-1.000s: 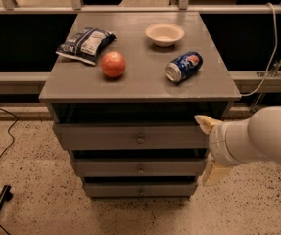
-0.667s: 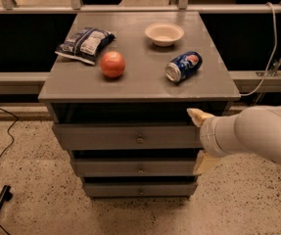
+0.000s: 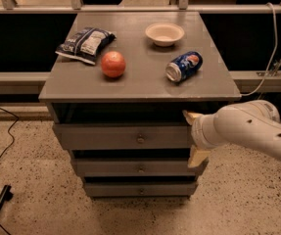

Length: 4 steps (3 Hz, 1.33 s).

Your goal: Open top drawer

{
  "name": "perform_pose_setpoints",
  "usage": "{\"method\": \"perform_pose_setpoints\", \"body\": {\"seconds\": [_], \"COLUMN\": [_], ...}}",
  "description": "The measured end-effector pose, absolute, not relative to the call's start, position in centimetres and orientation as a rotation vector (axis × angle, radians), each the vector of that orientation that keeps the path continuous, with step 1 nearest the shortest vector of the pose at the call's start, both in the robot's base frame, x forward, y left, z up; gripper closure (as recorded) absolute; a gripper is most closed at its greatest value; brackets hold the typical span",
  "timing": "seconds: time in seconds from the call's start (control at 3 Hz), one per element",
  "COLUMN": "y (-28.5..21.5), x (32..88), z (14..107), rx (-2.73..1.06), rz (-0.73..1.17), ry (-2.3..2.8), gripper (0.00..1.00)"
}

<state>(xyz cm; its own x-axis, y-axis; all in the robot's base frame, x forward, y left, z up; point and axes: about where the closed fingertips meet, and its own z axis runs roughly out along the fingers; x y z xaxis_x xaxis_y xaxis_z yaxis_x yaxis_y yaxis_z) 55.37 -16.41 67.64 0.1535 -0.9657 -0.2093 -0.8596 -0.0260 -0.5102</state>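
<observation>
We see the top drawer (image 3: 105, 137) just beneath the table's (image 3: 140, 87) front edge, its knob (image 3: 140, 139) centred. Our pincer (image 3: 194, 137) sits at the drawer's right end, below the table's front right corner, fingers spread above and below the drawer front. A can (image 3: 184, 66) lies near the table's right edge.

Smooth, rounded off-white arm (image 3: 250, 129) with small dark screw dots; its hand (image 3: 190, 138), at the top drawer's (image 3: 120, 137) right end, has two pale tan wedge-shaped fingers (image 3: 198, 156).
</observation>
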Motion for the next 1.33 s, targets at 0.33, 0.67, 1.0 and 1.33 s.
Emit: {"method": "perform_pose_setpoints", "body": {"seconds": [0.33, 0.67, 1.0, 1.33], "y": [-17.2, -16.9, -16.5, -16.2], "x": [56.7, 57.7, 58.1, 57.9], "z": [65.4, 65.3, 66.2, 65.5], "rx": [-1.911, -1.903, -1.898, -1.911], "rz": [-0.243, -0.216, -0.176, -0.120], "ry": [1.786, 1.828, 1.856, 1.899], "gripper": [0.00, 0.11, 0.22, 0.41]}}
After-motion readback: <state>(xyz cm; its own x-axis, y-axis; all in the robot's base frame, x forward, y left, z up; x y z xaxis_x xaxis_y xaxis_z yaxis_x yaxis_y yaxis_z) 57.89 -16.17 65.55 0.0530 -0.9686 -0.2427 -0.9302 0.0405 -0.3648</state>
